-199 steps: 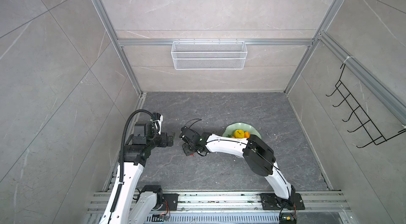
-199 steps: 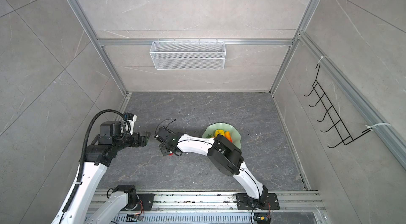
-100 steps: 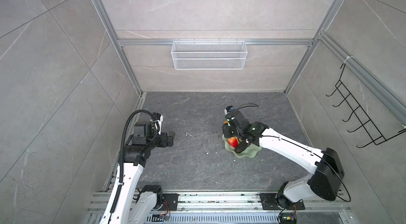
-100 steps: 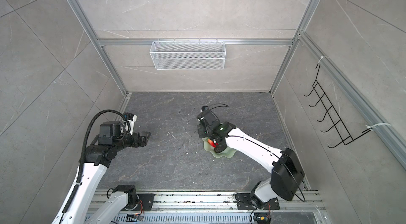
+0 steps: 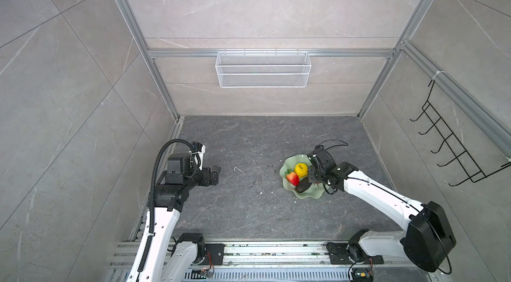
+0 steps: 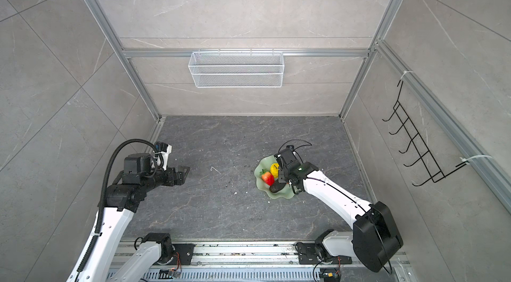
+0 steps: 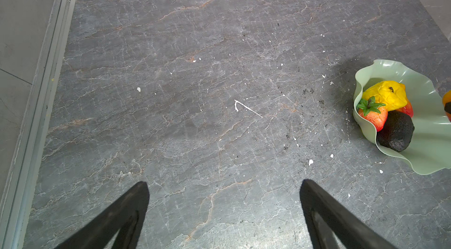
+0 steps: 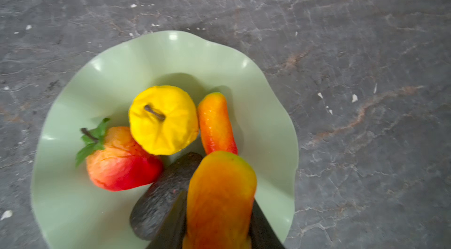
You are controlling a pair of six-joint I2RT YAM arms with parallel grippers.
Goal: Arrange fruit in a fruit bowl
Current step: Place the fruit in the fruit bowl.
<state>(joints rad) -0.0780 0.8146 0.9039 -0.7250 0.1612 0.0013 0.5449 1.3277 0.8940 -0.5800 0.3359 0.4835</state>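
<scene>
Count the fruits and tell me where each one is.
5. Four lie in the bowl: the yellow one, the strawberry, the dark oval and an orange long one. The fifth, also long, is gripped by the right end effector over the bowl.

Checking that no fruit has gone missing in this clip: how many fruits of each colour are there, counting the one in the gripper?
Yellow fruit: 1
Red strawberry: 1
Dark fruit: 1
Long orange fruit: 2 (lying fruit in the bowl; held fruit in the right gripper)
Total: 5
</scene>
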